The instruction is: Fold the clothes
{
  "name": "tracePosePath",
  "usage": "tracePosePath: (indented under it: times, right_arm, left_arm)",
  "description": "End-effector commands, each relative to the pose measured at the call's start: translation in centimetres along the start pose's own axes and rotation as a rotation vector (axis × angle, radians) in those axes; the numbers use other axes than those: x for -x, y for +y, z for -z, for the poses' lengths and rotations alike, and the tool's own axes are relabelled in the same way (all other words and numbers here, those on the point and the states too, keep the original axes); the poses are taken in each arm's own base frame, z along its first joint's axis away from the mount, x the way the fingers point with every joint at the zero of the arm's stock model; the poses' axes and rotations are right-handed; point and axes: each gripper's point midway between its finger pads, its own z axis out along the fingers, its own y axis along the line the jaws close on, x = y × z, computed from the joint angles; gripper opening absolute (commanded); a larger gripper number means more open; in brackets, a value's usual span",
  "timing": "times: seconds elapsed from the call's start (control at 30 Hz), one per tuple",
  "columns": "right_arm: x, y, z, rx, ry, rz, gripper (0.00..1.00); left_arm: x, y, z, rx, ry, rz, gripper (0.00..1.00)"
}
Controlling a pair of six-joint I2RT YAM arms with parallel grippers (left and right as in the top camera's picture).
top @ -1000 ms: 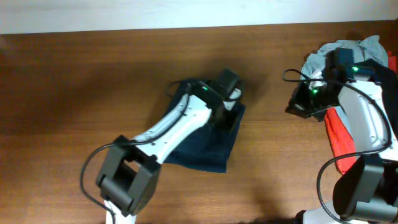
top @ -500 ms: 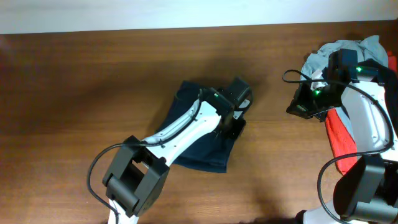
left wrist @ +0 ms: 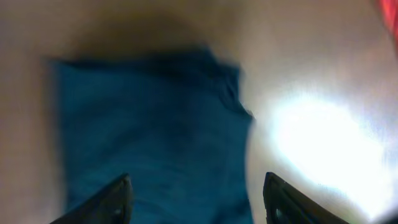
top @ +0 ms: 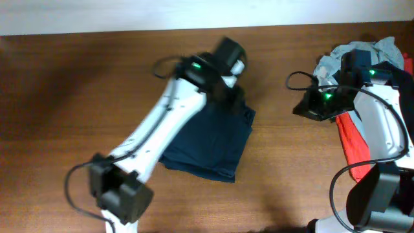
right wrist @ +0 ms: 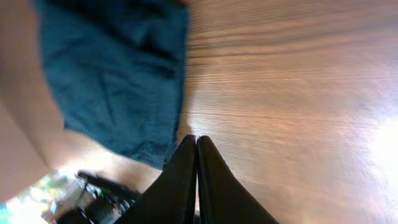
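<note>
The clothes, a dark navy pair of shorts (top: 210,139), lie folded in a compact rectangle at the table's middle. My left gripper (top: 226,79) hovers over their far edge. In the blurred left wrist view the left gripper (left wrist: 198,200) is open, its fingers (left wrist: 117,199) wide apart above the shorts (left wrist: 149,118) with nothing between them. My right gripper (top: 301,109) is off to the right of the shorts, apart from them. The right wrist view shows the right gripper (right wrist: 197,177) shut and empty over bare wood, with the shorts (right wrist: 112,68) beyond it.
A heap of other garments sits at the right edge: a light grey shirt (top: 365,50) and a red one (top: 352,145), partly under my right arm. The brown wooden table (top: 77,97) stretches left and in front of the shorts.
My left gripper has let go of the shorts, opened, and pulled up and back toward the far side. The shorts now lie flat and folded. The right arm barely moved.
</note>
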Motion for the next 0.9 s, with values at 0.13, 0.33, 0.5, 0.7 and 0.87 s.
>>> tracePosePath:
  times: [0.13,0.33,0.5,0.7,0.87]
  right_arm:
    - [-3.4,9.4,-1.9,0.211,0.083,0.309,0.05]
    - [-6.7,13.5,-5.3,0.16,0.182,0.183,0.04]
    - [-9.4,15.3,-8.8,0.093,0.203,0.22,0.04]
    - [-12.2,15.6,-12.9,0.081,0.226,0.26,0.04]
    - [-13.3,13.7,-15.7,0.086,0.215,0.187,0.04]
  left_arm:
    - [2.7,6.2,0.4,-0.17,-0.055,-0.059,0.27]
    - [1.0,6.6,-6.2,-0.382,0.057,-0.13,0.15]
    - [-1.2,7.7,-12.3,-0.409,0.153,-0.159,0.12]
    - [-2.3,9.4,-16.5,-0.407,0.188,-0.116,0.05]
    - [-2.4,12.1,-18.0,-0.297,0.205,-0.026,0.04]
